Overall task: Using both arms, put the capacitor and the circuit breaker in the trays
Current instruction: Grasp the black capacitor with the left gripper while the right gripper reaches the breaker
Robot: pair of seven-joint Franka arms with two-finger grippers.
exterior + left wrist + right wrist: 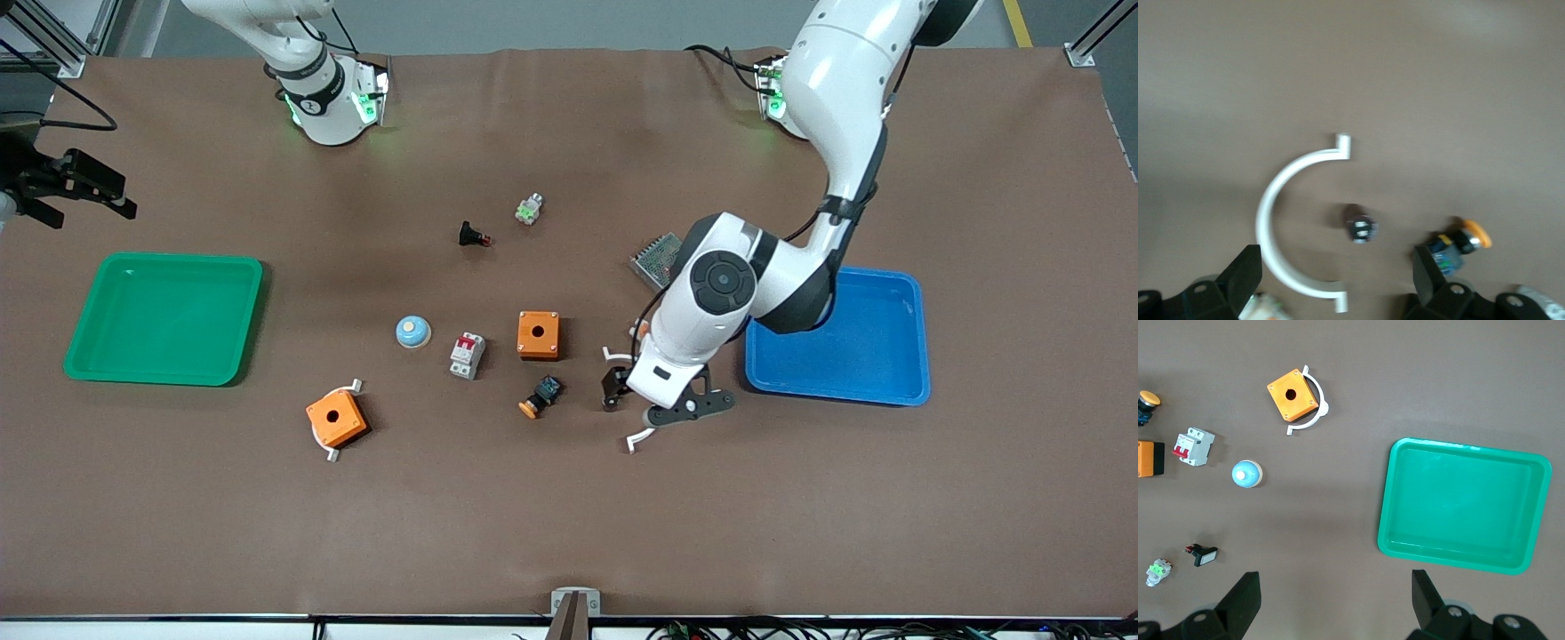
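Observation:
The capacitor [1360, 229], a tiny black cylinder, stands on the brown mat inside a white C-shaped clip [1275, 220]. My left gripper [1335, 277] is open above the mat, the capacitor a short way off its fingertips; in the front view it [627, 382] hangs beside the blue tray [836, 396]. The circuit breaker [467, 356], white-grey with a red toggle, lies mid-table and also shows in the right wrist view [1193, 447]. My right gripper [1335, 597] is open and empty, high over the mat beside the green tray [1458, 445], and at the left edge of the front view.
A black-and-orange pushbutton [540, 396] lies close to the left gripper. Two orange boxes [539, 335] [337, 419], a blue dome [413, 332], a black red-tipped part [471, 236], a green-white part [529, 210] and a metal mesh block [656, 260] lie around. The green tray [169, 258] sits at the right arm's end.

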